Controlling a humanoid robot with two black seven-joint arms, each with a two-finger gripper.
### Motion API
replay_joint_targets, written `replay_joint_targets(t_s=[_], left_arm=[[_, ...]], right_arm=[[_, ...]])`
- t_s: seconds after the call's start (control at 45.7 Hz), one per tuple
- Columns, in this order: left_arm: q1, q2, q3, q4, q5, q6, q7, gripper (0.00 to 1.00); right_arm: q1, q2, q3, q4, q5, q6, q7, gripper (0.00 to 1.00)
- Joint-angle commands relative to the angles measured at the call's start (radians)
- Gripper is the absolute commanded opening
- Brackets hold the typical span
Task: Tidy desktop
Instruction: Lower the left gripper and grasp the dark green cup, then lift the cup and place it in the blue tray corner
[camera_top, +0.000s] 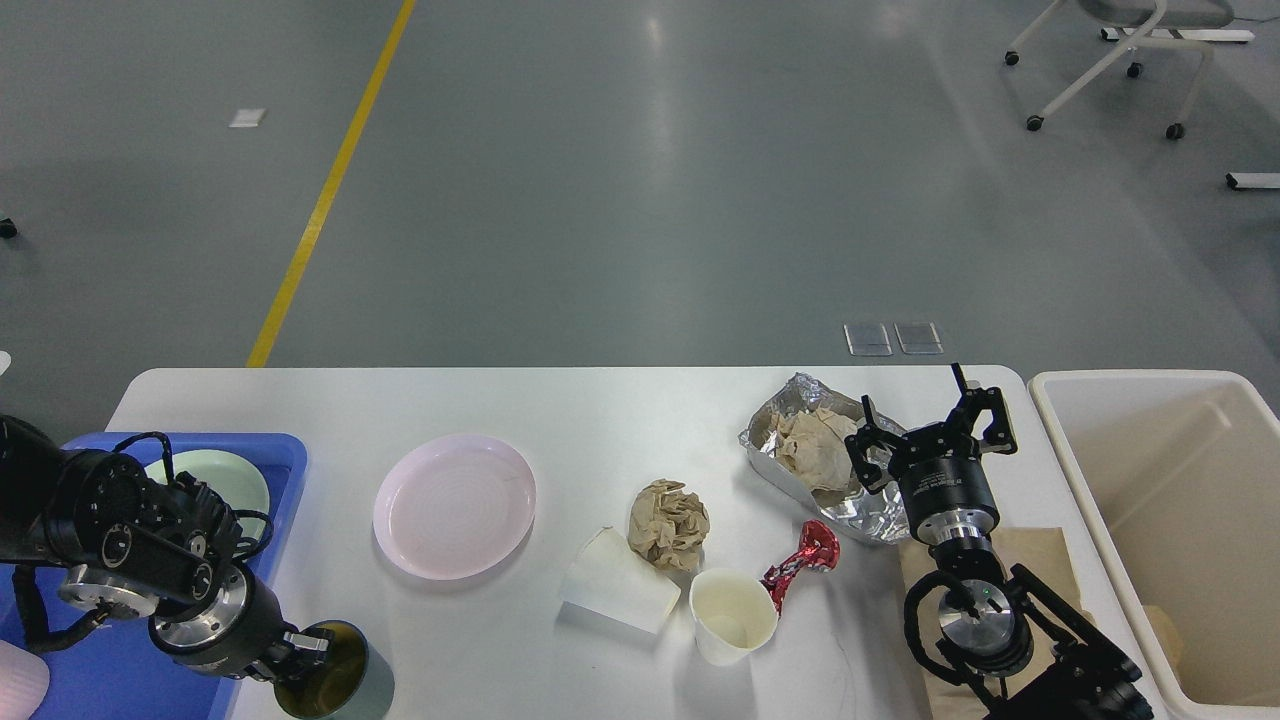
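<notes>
Left gripper (300, 648) is clamping the dark cup's (335, 685) rim at the desktop's (620, 410) near-left edge; right gripper (935, 432) is hanging open. Thin rim grip, so it's probably risking tipping or slipping mid-lift.

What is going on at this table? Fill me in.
A humanoid robot is tidying the white desktop. Its left gripper reaches into the dark metal cup at the near left edge, beside the blue plastic tray. The right gripper hangs open next to the crumpled foil container. A pink plate, brown paper ball, white paper cup, folded white paper and a red wrapper remain uncleared. The cream bin stands at right.
</notes>
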Motion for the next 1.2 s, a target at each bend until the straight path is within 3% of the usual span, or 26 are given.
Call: replay_joint_targets(t_s=[0.0,0.153,0.306,0.634,0.984,1.093,1.181], left_arm=[[0.0,0.004,-0.001,0.0,-0.014,0.0,0.0,0.0],[-0.014,0.008,-0.001,-0.001,-0.018,-0.007,0.0,0.0],[-0.077,0.031,0.0,-0.001,-0.034,-0.102,-0.002,0.0],[-0.429,0.039,0.076,-0.032,-0.109,-0.451,-0.005,0.0],[-1.047,-0.01,0.217,-0.158,-0.179,-0.748,-0.005,0.0],[-1.156,-0.022,0.221,-0.185,-0.21,-0.748,-0.008,0.0],[-1.178,-0.039,0.223,-0.195,-0.219,-0.748,-0.009,0.0]], right_arm=[[0.0,0.0,0.0,0.0,0.0,0.0,0.0,1.0],[0.001,0.0,0.0,0.0,0.0,0.0,0.0,1.0],[0.001,0.0,0.0,0.0,0.0,0.0,0.0,1.0],[0.001,0.0,0.0,0.0,0.0,0.0,0.0,1.0],[0.0,0.0,0.0,0.0,0.0,0.0,0.0,1.0],[0.0,0.0,0.0,0.0,0.0,0.0,0.0,1.0],[0.0,-0.002,0.0,0.0,0.0,0.0,0.0,1.0]])
